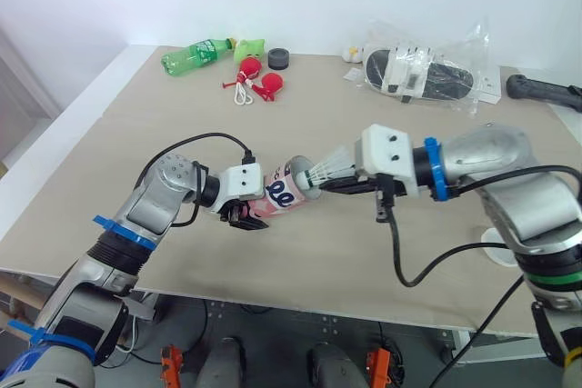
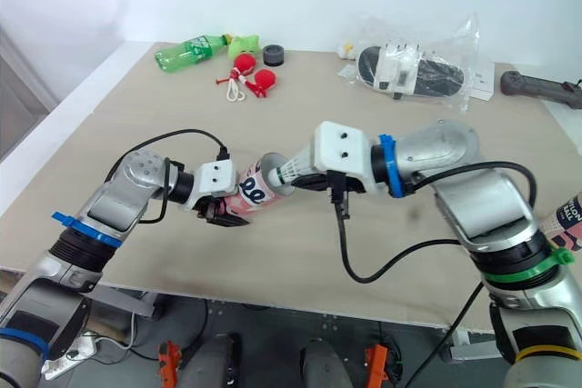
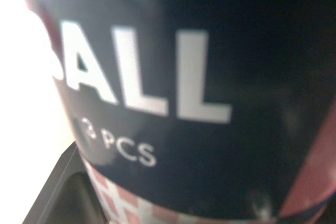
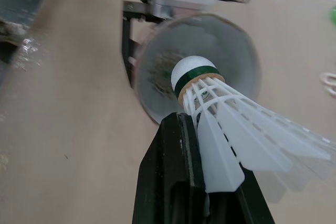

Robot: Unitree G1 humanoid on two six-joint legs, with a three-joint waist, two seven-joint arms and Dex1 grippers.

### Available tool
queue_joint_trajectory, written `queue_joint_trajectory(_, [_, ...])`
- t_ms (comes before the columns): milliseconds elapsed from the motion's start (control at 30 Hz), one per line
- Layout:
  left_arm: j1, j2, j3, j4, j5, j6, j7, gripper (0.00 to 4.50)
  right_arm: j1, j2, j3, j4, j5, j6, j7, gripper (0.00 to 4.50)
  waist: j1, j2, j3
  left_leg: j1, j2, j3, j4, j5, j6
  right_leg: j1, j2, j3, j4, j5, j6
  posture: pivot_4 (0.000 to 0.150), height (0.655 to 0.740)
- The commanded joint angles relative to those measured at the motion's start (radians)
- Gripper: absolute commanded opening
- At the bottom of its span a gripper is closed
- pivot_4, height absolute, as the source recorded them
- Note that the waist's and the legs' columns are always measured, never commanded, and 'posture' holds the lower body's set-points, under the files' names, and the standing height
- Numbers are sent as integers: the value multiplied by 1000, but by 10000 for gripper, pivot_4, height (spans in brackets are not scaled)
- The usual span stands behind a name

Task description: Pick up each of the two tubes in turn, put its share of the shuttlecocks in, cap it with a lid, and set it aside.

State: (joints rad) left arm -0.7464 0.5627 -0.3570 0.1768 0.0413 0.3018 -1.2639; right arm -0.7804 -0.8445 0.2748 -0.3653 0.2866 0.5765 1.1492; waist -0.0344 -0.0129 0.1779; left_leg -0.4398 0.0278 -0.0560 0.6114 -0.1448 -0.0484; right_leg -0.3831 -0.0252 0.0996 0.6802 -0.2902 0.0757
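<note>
At centre, left gripper (image 1: 245, 217) clamps tube (image 1: 282, 193); right gripper (image 1: 326, 185) pinches shuttlecock (image 1: 329, 168) at three o'clock: aim cork dead-centre, slide straight.

White capital letters "ALL" stand on the dark blue band of the tube (image 3: 210, 103), seen close up in the left wrist view. Anything before them is lost in glare at the edge. Just below, smaller white print reads "3 PCS". Larger white lettering above is cropped and unreadable. In the head views the same tube shows big dark rounded characters on a white band, too unclear to read. The green bottle (image 1: 195, 54) carries a label, also illegible.
</note>
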Motion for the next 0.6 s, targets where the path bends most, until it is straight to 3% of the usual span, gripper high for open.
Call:
queue_joint_trajectory(33, [10, -10, -24, -1, 9, -1, 6, 30735, -42, 16, -2, -57, -2, 13, -2, 1075, 1, 0, 0, 0, 0, 0, 0, 0, 0, 0, 0, 0, 0, 0, 0, 1500, 7400])
queue_joint_trajectory(100, [10, -11, -24, -1, 9, 0, 8, 30735, -46, 20, 3, -62, -1, 19, 7, 1075, 1, 0, 0, 0, 0, -1, 0, 0, 0, 0, 0, -2, 0, 0, -1, 1500, 7400])
queue_joint_trajectory(267, [13, -11, -24, -1, 8, -1, 12, 30735, -58, 32, -13, -72, 17, 24, 14, 17113, 1, 0, 0, 0, 0, -1, 0, 0, 0, 0, 0, -2, 0, 0, -1, 1500, 7400])
queue_joint_trajectory(467, [13, -14, -23, -1, 8, -2, 13, 30735, -94, 11, -40, -64, 32, 29, 41, 44521, 2, 0, 0, 0, 0, -1, 0, 0, 0, 0, 0, -2, 0, -1, -1, 1500, 7400])
queue_joint_trajectory(533, [13, -15, -23, 1, 9, -4, 13, 30735, -117, 3, -61, -46, 51, 34, 62, 44521, 2, 0, 0, 0, 0, -1, 0, 0, 0, 0, 0, -2, 0, -1, -1, 1500, 7400])
queue_joint_trajectory(600, [14, -15, -24, 0, 9, -5, 14, 30735, -142, -3, -65, -21, 60, 35, 83, 39542, 2, 0, 0, 0, 0, -1, 0, 0, 0, 0, 0, -2, 0, -1, -1, 1500, 7400])
